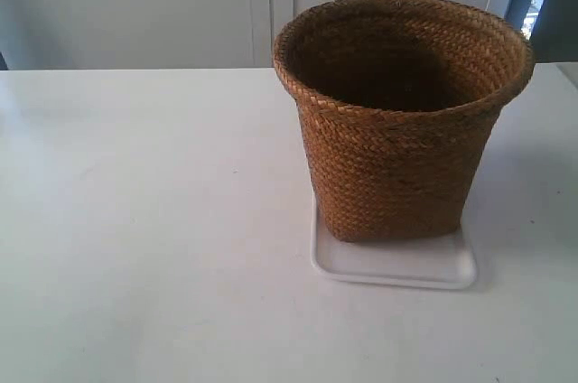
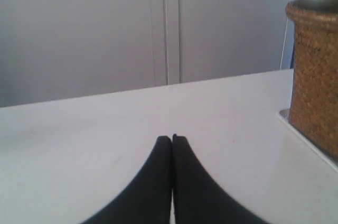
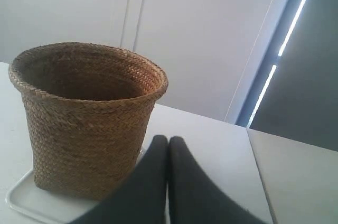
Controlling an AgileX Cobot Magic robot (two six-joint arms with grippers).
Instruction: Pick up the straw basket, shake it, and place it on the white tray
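We find the large brown woven straw basket (image 1: 397,166) standing upright on the flat glossy white rectangular tray (image 1: 397,267). The tray rests on the plain white table (image 1: 135,220). In the exterior view the basket's narrower base sits toward the far part of the tray, leaving a bare strip of tray along the near side. The braided rim is level and the inside is dark; we cannot tell whether it holds anything.

We find the left gripper (image 2: 171,138) clenched: its two black fingers (image 2: 158,171) are pressed together at the tips with nothing between them. It hangs low over bare table, and the basket and the edge of the tray stand well apart from it.

We find the right gripper (image 3: 168,139) likewise clenched, its black fingers meeting along their length and grasping nothing. The basket is near it, beyond the fingertips, and we see no contact with the woven wall or the tray.

Pale grey wall panels (image 1: 135,4) stand behind the table. The right wrist view also shows a dark panel (image 3: 311,86) crossed by a bright strip.
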